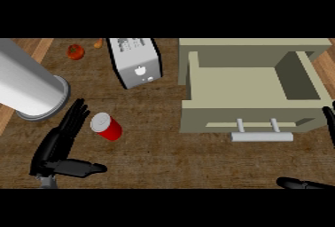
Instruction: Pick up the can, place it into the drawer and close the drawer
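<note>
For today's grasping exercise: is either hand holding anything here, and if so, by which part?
Nothing is held. The left hand lies open beside the can; the right hand shows only at the edge, holding nothing.

Red can [107, 126] upright; drawer [252, 95] open.

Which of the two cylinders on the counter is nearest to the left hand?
The small red can, just beside the left hand; the big grey cylinder lies farther up.

The left hand [60, 144] lies open just left of the can [107, 126], fingers straight, thumb spread. The right hand [307, 182] shows far right of it.
</note>
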You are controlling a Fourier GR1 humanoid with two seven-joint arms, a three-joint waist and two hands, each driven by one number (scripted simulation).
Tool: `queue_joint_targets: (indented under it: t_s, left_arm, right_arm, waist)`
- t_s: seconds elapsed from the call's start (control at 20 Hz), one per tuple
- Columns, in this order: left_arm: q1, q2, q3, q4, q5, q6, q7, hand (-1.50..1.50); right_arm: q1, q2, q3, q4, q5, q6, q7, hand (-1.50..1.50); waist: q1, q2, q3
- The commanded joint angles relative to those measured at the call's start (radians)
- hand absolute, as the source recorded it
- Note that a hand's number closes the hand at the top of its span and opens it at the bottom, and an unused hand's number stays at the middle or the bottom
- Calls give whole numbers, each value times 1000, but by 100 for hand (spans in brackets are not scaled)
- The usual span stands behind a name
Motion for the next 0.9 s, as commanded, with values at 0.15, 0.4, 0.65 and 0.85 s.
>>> queue_joint_targets:
  t_s: [0.15, 0.4, 0.65, 0.85]
  left_arm:
    - [-76, 34, 66, 267, -22, -7, -162, -150]
    - [-145, -5, 44, 392, -77, 69, -203, -150]
    - [-169, 22, 63, 552, -84, 48, -319, -150]
    - [-254, 17, 98, 775, -91, 73, -442, -150]
  right_arm:
    - [67, -25, -95, -33, -79, 70, -23, -150]
    - [14, -17, -72, -26, -37, 58, 14, -150]
    - [31, 15, -52, -69, -14, 49, 43, -150]
    - [-1, 9, -58, -85, -17, 37, 67, -150]
  waist:
    - [-4, 0, 0]
    - [-2, 0, 0]
    - [-2, 0, 0]
    - [-6, 2, -1]
